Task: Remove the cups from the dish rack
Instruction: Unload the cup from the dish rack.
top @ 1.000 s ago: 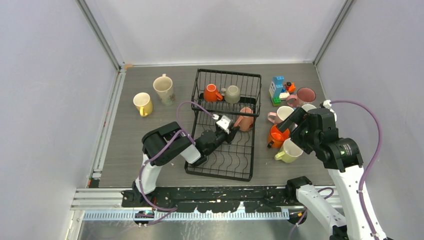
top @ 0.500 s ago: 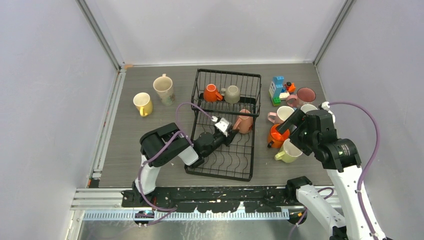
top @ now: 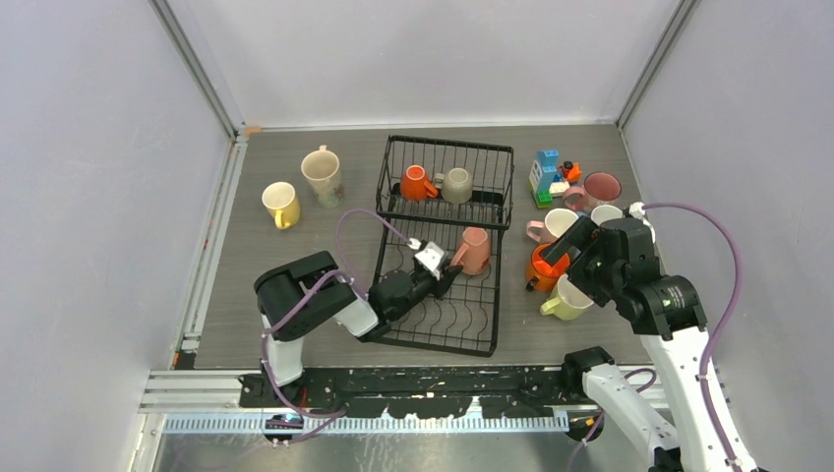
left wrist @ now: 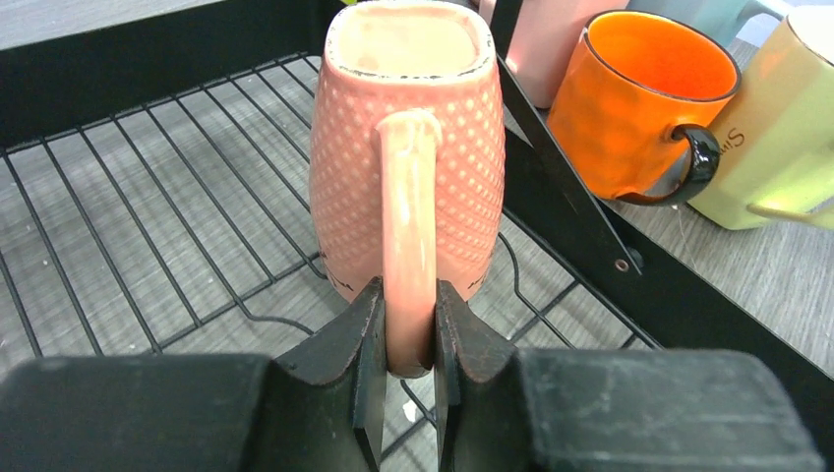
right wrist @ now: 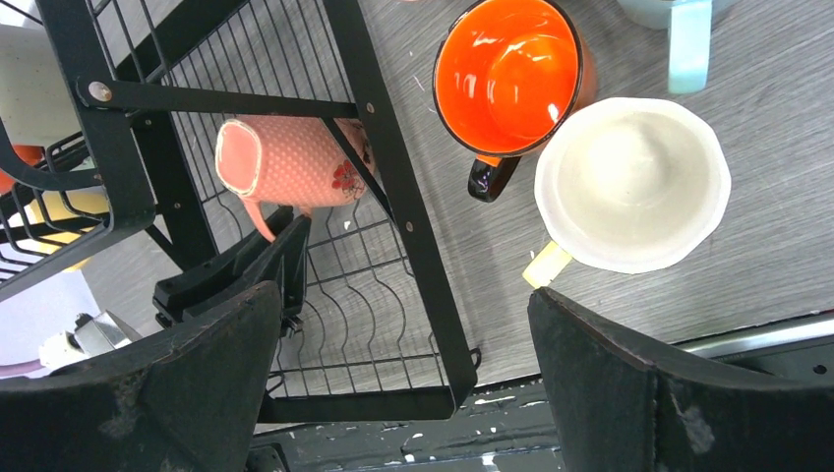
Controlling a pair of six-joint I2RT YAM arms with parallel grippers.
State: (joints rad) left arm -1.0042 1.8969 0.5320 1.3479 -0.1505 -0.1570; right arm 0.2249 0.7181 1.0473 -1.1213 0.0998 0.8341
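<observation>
The left gripper has drawn back toward the near edge of the rack, bringing the pink mug along over the rack's tray, fingers clamped on its handle. The right gripper gapes wide just right of the rack, above an orange mug.

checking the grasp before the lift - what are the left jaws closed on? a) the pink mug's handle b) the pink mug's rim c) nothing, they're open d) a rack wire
a: in the left wrist view the left jaws pinch the handle of the pink mug, which stands in the dish rack.
</observation>
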